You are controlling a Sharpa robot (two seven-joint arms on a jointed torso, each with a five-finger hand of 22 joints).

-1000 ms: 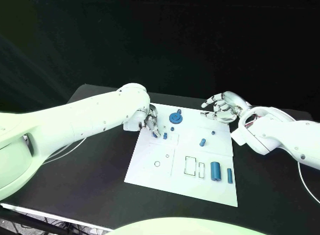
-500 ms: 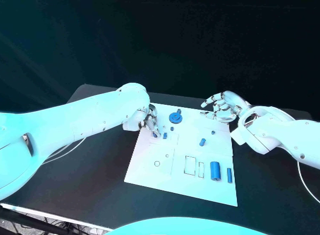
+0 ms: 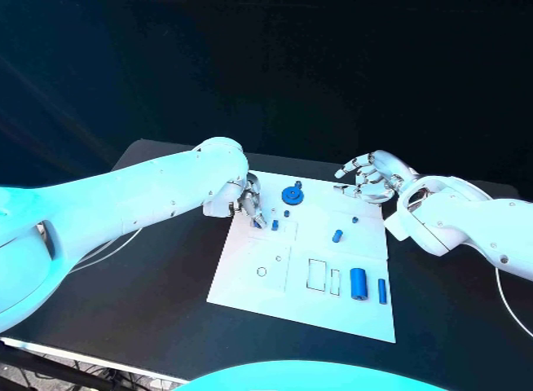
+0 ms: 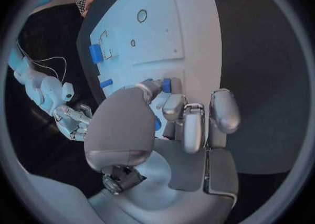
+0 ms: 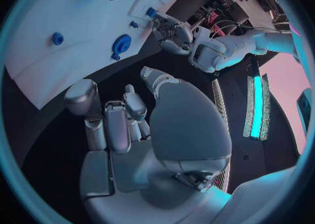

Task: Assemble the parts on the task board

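The white task board (image 3: 279, 301) lies mid-table. My left hand (image 3: 249, 202) hangs over its far left corner, and its fingertips pinch a small blue peg (image 3: 275, 226) that stands on the board; the peg (image 4: 167, 85) shows between thumb and finger. A blue gear (image 3: 292, 195) sits just right of that hand. My right hand (image 3: 370, 177) hovers off the far right corner, fingers loosely curled and apart, holding nothing. Another peg (image 3: 337, 236) lies mid-board. A thick blue cylinder (image 3: 359, 283) and a thin one (image 3: 383, 291) lie near the right edge.
Black table (image 3: 160, 285) surrounds the board on all sides. White cables run along the table on the left (image 3: 108, 248) and right (image 3: 513, 314). Outlined slots (image 3: 319, 275) and a small ring (image 3: 262, 272) mark the board's near half.
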